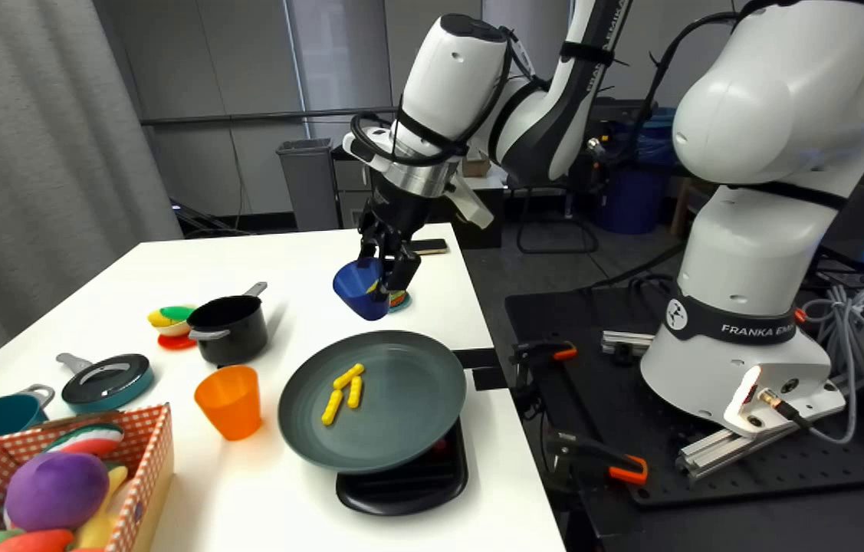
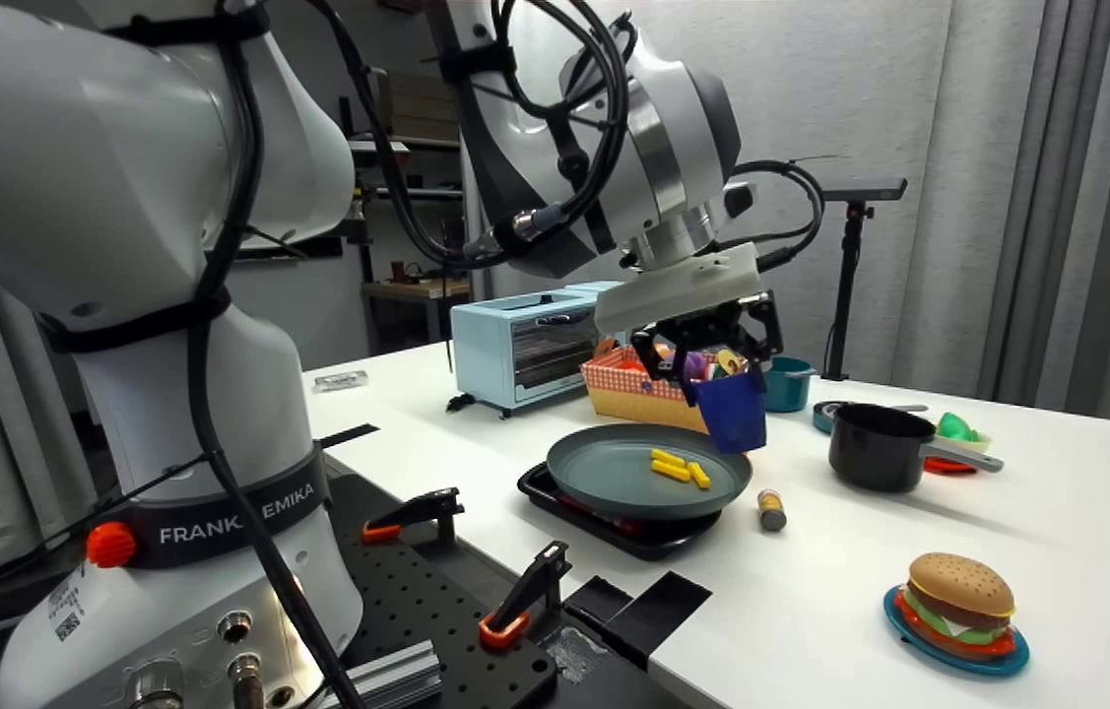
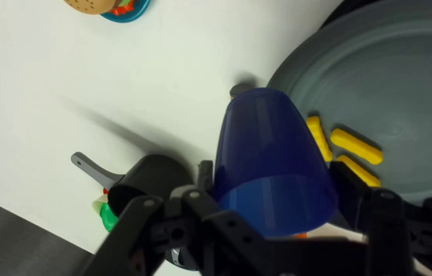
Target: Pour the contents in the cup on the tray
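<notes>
pouring appears not done yet

three yellow pieces (image 1: 355, 392) lie in the tray (image 1: 410, 402), toward nine o'clock in an exterior view. your gripper (image 3: 272, 171) clasps the tilted blue cup (image 1: 356, 291) beyond twelve; yellow still inside.

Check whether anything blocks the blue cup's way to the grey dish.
Nothing visible stands between the blue cup, tilted in the gripper, and the grey dish. A small cylinder sits beside the dish, lower than the cup.

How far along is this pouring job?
Not done yet: three yellow stick-like pieces lie on the large round grey-green dish. In hand: the black gripper holds the small blue cup tilted midair. Left: pouring out the yellow still in the cup.
</notes>
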